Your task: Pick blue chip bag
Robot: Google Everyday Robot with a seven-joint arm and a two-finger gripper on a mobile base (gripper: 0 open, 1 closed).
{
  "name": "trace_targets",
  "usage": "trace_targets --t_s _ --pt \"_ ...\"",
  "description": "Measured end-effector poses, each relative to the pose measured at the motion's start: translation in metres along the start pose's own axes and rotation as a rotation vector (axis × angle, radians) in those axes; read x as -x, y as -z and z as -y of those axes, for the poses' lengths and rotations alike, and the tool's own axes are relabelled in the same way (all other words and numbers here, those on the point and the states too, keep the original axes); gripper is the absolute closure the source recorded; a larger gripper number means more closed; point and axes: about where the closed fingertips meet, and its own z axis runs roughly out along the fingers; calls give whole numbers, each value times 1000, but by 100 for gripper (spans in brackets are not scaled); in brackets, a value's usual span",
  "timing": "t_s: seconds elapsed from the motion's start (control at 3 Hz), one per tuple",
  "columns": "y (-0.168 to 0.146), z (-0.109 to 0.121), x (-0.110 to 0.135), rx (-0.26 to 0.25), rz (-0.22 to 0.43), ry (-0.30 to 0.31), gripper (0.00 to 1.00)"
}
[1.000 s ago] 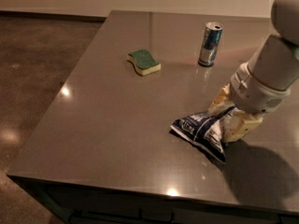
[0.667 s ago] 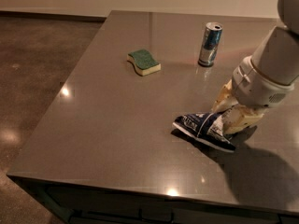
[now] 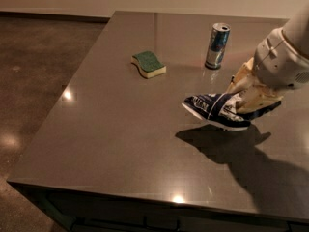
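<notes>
The blue chip bag [image 3: 215,108] is a crinkled navy foil bag with white lettering. It hangs above the grey table [image 3: 120,129] at the right, with its shadow on the tabletop below it. My gripper [image 3: 251,95] comes in from the right on a white arm. Its tan fingers [image 3: 244,76] are shut on the bag's right end and hold it lifted, the bag's free end pointing left.
A blue-and-silver drink can [image 3: 217,46] stands upright behind the bag. A green-and-yellow sponge [image 3: 148,64] lies at the centre back. The table's left edge and front edge drop off to a dark floor [image 3: 34,81].
The gripper has lifted the bag off the tabletop and up a little; the bag's shadow now lies apart below it. The can and sponge have not moved.
</notes>
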Motion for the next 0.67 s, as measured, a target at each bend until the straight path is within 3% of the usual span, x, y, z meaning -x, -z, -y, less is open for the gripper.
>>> trace_targets --t_s 0.33,0.67 --pt "44 18 3 -85 28 -24 100" --pt "44 18 3 -85 28 -24 100"
